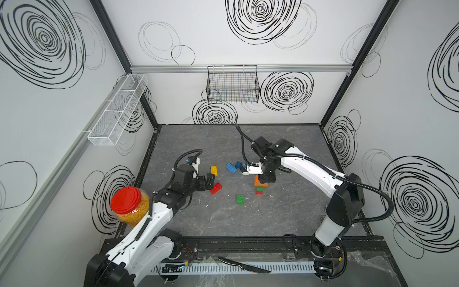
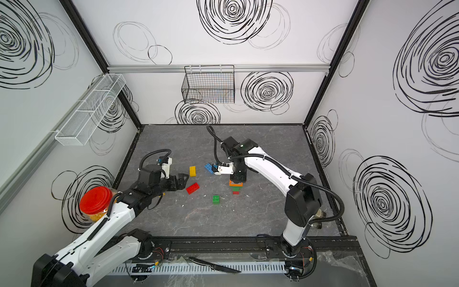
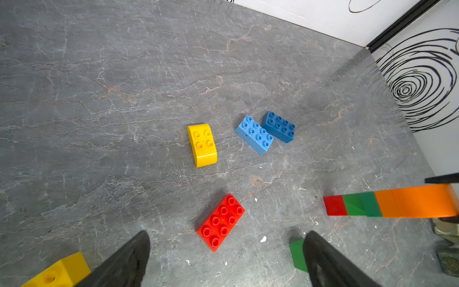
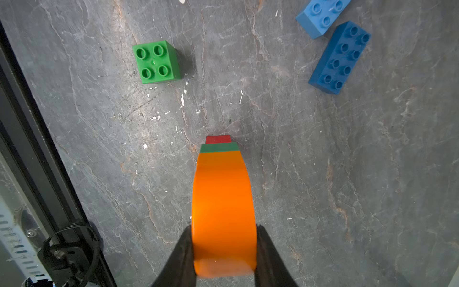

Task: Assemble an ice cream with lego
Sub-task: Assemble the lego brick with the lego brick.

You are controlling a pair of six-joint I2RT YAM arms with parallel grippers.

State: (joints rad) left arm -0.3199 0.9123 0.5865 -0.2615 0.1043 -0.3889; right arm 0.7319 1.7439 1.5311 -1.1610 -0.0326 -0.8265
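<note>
Containers: white mesh basket (image 1: 116,109), left wall; red-lidded jar (image 1: 129,202) of yellow-orange contents, at the surface's (image 1: 285,216) left edge; black wire basket (image 1: 232,84), back wall.

Left end effector (image 1: 211,181): jaws wide apart, by red oblong brick (image 1: 216,188) and yellow brick (image 1: 213,170).

Loose mid-surface: light blue brick (image 3: 253,134), dark blue brick (image 3: 278,126), green square brick (image 1: 240,199).

Lego stack (image 1: 259,188), upright, mid-surface: red, green, orange dome (image 4: 223,193) on top.

Right end effector (image 4: 224,248): clamped on the orange dome.
</note>
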